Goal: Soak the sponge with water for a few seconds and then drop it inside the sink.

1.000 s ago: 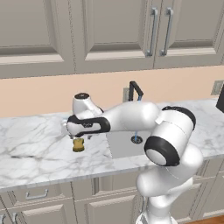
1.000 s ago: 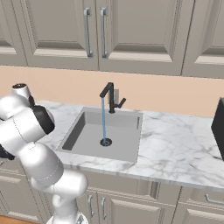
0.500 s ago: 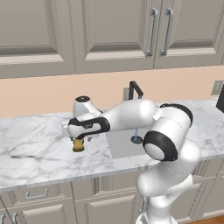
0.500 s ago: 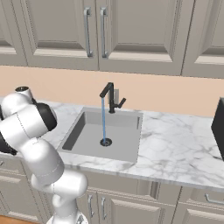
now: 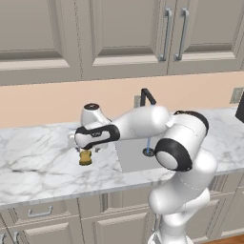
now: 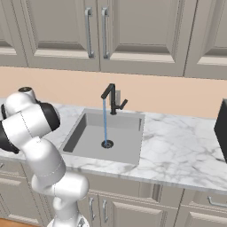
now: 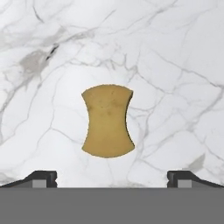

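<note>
On veined marble [image 7: 175, 65], pinch-sided sponge [image 7: 107, 120]

sponge [image 7: 107, 121] on marble, water [image 6: 105, 119] running

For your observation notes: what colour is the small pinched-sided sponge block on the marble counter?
Yellow-orange small pinched-sided sponge block, clearest in the hand view.

Grey cabinets [image 6: 133, 31] above marble counter [image 6: 177, 150]
</note>
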You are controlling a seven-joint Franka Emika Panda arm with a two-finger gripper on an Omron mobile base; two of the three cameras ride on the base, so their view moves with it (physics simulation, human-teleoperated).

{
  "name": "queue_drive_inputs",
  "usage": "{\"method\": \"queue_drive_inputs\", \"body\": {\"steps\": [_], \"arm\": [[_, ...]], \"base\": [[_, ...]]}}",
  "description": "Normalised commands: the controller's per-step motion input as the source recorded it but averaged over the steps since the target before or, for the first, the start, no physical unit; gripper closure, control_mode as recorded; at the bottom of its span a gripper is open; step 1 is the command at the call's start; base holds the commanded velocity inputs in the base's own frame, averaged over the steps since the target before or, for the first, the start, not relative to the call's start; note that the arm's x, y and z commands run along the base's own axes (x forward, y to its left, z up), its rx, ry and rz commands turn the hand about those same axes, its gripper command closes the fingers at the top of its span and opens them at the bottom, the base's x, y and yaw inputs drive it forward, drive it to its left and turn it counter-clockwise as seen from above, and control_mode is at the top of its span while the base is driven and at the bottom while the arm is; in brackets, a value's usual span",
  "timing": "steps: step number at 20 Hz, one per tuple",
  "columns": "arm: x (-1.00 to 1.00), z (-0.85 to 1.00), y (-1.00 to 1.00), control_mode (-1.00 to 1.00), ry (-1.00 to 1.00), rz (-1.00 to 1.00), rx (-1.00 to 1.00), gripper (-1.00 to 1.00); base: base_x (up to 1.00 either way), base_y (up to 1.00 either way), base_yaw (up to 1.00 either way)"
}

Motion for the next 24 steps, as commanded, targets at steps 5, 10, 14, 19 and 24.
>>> {"method": "queue_drive_inputs", "body": {"steps": [5, 10, 14, 19, 24], "arm": [[0.14, -0.01, 0.0, -1.0, 0.0, 0.05, 0.01, -1.0], [0.01, 0.0, 0.0, -1.0, 0.0, 0.01, 0.0, -1.0], [0.0, -0.1, 0.0, -1.0, -0.03, 0.0, -0.01, -1.0], [0.0, -0.11, 0.0, -1.0, -0.04, 0.0, 0.0, -1.0], [0.0, -0.02, 0.01, -1.0, -0.01, 0.0, 0.0, -1.0]], "base": [[0.0, 0.0, 0.0], [0.0, 0.0, 0.0], [0.0, 0.0, 0.0], [0.0, 0.0, 0.0], [0.0, 0.0, 0.0]]}}
